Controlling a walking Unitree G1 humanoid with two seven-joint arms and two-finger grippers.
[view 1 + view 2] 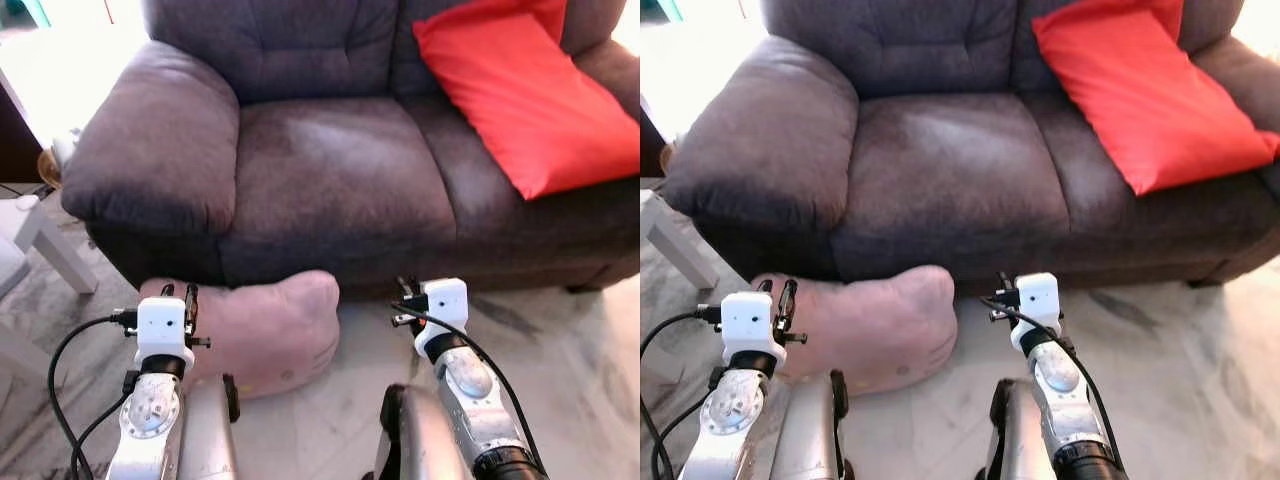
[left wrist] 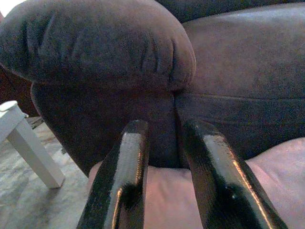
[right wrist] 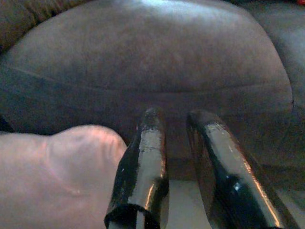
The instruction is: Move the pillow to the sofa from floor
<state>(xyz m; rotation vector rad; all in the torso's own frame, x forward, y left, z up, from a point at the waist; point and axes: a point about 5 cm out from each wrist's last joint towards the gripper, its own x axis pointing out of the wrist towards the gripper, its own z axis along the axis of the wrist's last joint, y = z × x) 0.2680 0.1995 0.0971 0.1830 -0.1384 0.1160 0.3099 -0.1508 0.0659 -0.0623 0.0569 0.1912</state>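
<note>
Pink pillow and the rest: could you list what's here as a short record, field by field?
pink pillow: on the floor, against the sofa's front
sofa: dark grey, seat bare on the robot's left
red pillow: lying on the sofa, toward the right
left pincer: slightly open, holding nothing, above the pink pillow's left end
right pincer: slightly open, holding nothing, just right of the pink pillow
white table leg: left of the sofa

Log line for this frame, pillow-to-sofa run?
pink pillow: on floor against sofa front | left gripper: over pillow, open | right gripper: beside pillow, open | grasp: none
</note>
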